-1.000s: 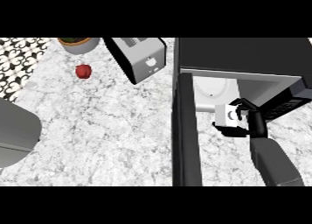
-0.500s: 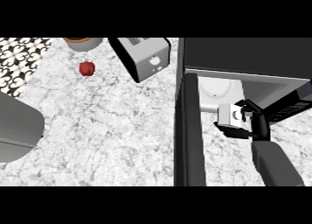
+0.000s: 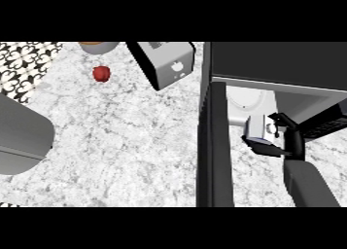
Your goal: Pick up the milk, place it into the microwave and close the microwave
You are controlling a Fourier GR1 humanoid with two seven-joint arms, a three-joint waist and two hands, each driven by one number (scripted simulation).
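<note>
The milk (image 3: 257,127), a small white carton, is held at the mouth of the open microwave (image 3: 276,65), just above the counter. My right hand (image 3: 285,140) is curled round it from the right and below, and its grey forearm comes up from the lower edge. The microwave's dark door (image 3: 213,146) stands swung open, left of the carton. A pale round turntable (image 3: 246,101) shows inside the cavity, behind the carton. No left hand shows.
A grey toaster (image 3: 165,62) lies at the back, left of the microwave. A red apple (image 3: 101,73) and a plant pot are farther left. A large grey shape (image 3: 11,131) fills the left edge. The counter (image 3: 126,146) is white marble.
The right hand has kept the milk at the microwave's opening, shifting only slightly. The whole view has slid a little, so the toaster and the door sit farther right.
</note>
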